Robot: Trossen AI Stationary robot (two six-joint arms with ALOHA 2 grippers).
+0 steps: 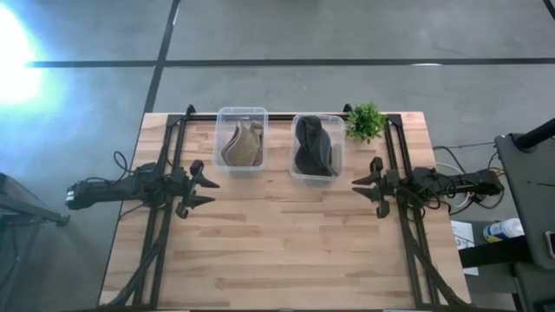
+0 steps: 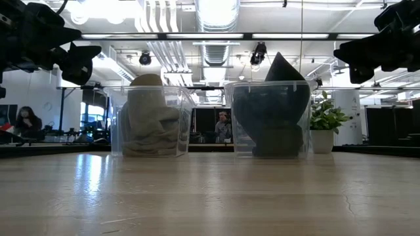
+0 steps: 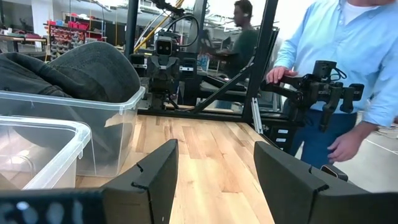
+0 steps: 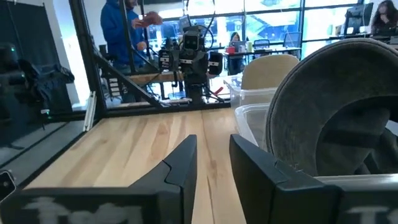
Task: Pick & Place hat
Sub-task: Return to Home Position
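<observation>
Green plant (image 1: 365,121) beside rt bin (image 1: 316,172); L gripper (image 1: 211,191), R gripper (image 1: 357,188) well apart.

Near half of table (image 1: 277,251) open wood, free run left to right. Far centre blocked: left bin (image 1: 241,110), right bin (image 1: 317,116), narrow gap between. Dark cap (image 2: 282,65) pokes above rim. Plant (image 1: 365,121) crowds far right corner.

Both arms matte black throughout. Left arm (image 1: 130,186): slender jointed body with blocky housings, ending in the forked two-finger left gripper (image 1: 212,191). Its fingers (image 3: 155,180) are flat, angular black wedges with bevelled edges. Right arm (image 1: 442,184): same build, right gripper (image 1: 355,187) of identical form, with thin dark cables (image 1: 464,198) looping by its rear section. Right fingers (image 4: 180,165) show the same smooth black faces
</observation>
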